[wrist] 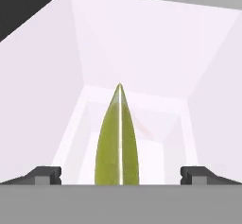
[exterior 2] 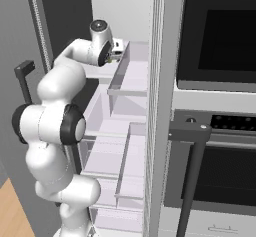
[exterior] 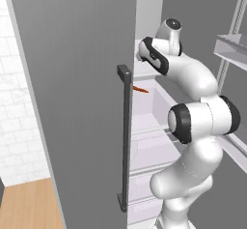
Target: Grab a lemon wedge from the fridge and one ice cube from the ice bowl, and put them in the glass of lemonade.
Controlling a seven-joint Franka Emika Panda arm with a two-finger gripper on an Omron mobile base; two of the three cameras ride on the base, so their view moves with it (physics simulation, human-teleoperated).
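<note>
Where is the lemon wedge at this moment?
In the hand view, the lemon wedge stands on edge at the bottom centre, between the two open fingers, inside a white fridge compartment.

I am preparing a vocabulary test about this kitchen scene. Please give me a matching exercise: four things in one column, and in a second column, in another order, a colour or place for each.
Things:
1. lemon wedge
2. fridge door handle
3. gripper
4. wall oven

Descriptions:
A. black front, to the right of the fridge
B. yellow-green, pointed, between the two finger tips
C. open, one tip on each side of the wedge
D. long dark vertical bar on a grey door

Pairs: 1-B, 2-D, 3-C, 4-A
</note>
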